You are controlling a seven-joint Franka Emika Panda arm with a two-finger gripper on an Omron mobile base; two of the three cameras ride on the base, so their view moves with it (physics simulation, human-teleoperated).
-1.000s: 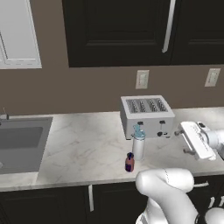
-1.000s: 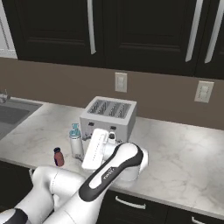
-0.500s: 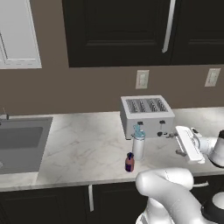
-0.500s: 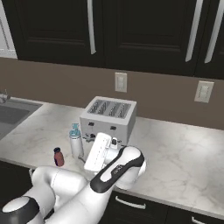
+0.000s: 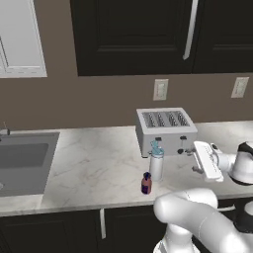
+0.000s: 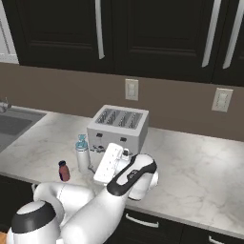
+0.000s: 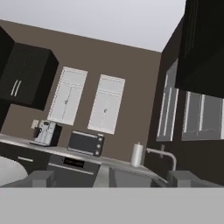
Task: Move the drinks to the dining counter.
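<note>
Two drinks stand on the marble worktop in front of the white toaster (image 5: 165,131): a slim white-grey bottle (image 5: 156,166) (image 6: 83,156) with a light-blue spout lid, and a tiny purple-red bottle (image 5: 146,183) (image 6: 63,171) close to the front edge. My gripper (image 5: 201,159) (image 6: 106,166) hovers just right of the slim bottle, above the worktop, touching neither bottle. In the hand view its fingertips (image 7: 41,178) stand wide apart, open and empty. The dining counter is out of view.
A sink (image 5: 22,158) is set into the worktop at the far left. Dark cabinets hang above, with wall outlets (image 5: 160,89) behind the toaster. The hand view looks across the room at a faucet (image 7: 162,154), a paper towel roll (image 7: 138,154) and a small oven (image 7: 85,143).
My hand has drifted a little left toward the bottles while the forearm swung up and right. Both bottles and the toaster stand where they were.
</note>
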